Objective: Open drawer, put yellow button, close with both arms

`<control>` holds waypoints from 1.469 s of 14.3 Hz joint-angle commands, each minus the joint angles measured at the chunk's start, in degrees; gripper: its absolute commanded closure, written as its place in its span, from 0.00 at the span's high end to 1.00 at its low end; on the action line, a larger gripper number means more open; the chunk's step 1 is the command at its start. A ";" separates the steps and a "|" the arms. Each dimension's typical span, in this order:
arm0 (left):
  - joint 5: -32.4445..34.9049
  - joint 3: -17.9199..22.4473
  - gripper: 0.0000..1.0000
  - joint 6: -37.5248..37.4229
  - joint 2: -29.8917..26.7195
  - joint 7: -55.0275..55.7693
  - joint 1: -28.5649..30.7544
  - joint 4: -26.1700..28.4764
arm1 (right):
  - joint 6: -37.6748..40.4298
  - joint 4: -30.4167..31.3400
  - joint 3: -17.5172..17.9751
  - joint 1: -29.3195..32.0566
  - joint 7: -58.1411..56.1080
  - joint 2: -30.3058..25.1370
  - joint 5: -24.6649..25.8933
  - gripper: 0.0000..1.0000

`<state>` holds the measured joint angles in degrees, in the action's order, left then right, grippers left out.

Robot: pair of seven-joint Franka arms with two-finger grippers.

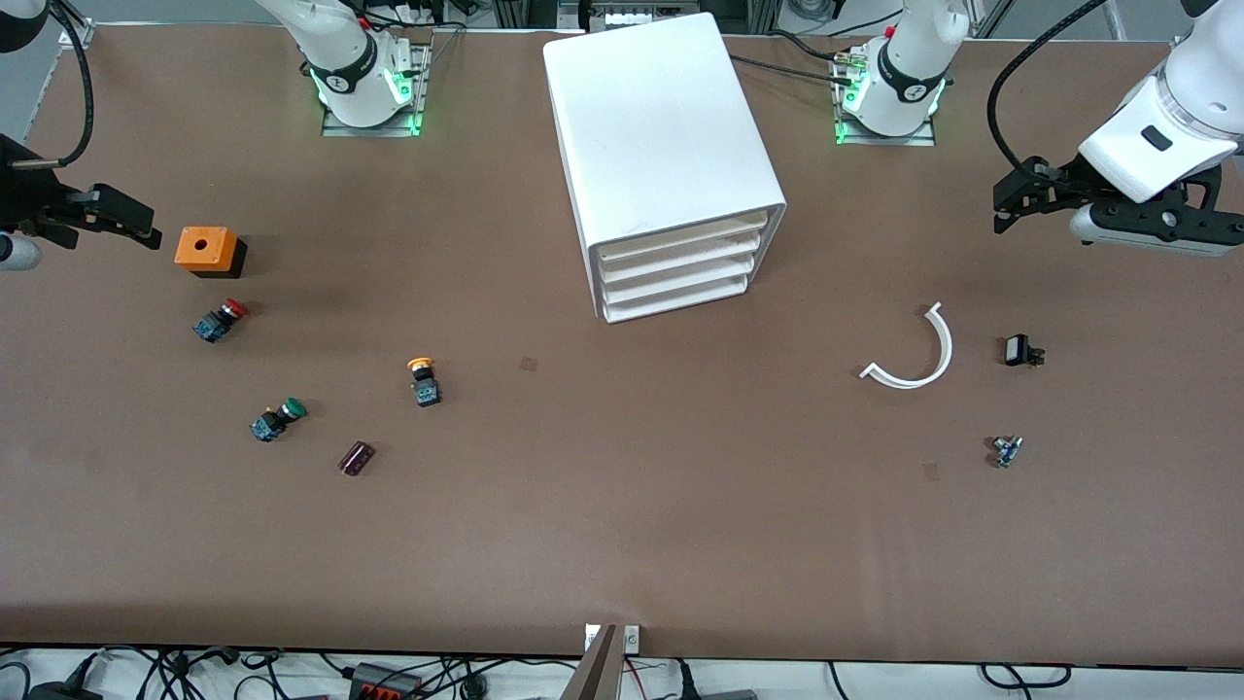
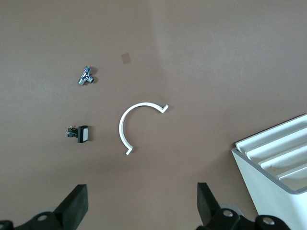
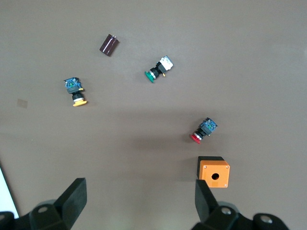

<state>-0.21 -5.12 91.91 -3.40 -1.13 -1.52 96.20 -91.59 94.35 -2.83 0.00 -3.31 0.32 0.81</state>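
Observation:
The white cabinet (image 1: 661,146) stands mid-table, its four drawers facing the front camera. The uppermost drawer (image 1: 692,236) is shut. The cabinet also shows in the left wrist view (image 2: 276,165). The yellow button (image 1: 424,379) lies on the table toward the right arm's end, nearer to the front camera than the cabinet; it also shows in the right wrist view (image 3: 75,91). My left gripper (image 1: 1006,202) is open and empty, up over the left arm's end of the table (image 2: 141,203). My right gripper (image 1: 144,226) is open and empty up over the right arm's end of the table.
An orange box (image 1: 207,250), a red-capped button (image 1: 220,319), a green-capped button (image 1: 277,418) and a dark cylinder (image 1: 357,458) lie near the yellow button. A white curved strip (image 1: 914,355), a small black part (image 1: 1020,350) and a small metal part (image 1: 1007,451) lie toward the left arm's end.

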 commanded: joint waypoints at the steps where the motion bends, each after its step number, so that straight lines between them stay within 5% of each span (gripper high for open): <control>1: -0.40 -0.15 1.00 -1.03 -0.56 0.25 0.12 -0.48 | 0.36 0.30 0.11 0.17 -0.83 -0.58 0.68 1.00; 11: -0.40 -0.76 1.00 -2.78 0.05 0.34 -1.37 -2.50 | -0.07 -0.40 0.55 -0.09 -0.74 -0.05 -0.11 1.00; 18: -1.28 -2.78 1.00 -8.59 7.78 -0.45 -4.26 -8.92 | -3.06 -2.86 0.55 -5.88 -0.12 5.83 -0.63 1.00; 21: -8.89 -2.88 1.00 -9.74 11.20 -0.54 -5.60 -8.83 | -3.94 -2.86 0.55 -9.04 -0.03 9.87 -0.63 1.00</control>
<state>-4.46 -7.88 84.29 4.12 -1.25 -6.65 90.06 -95.42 93.38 -2.10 -7.07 -3.27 6.85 0.58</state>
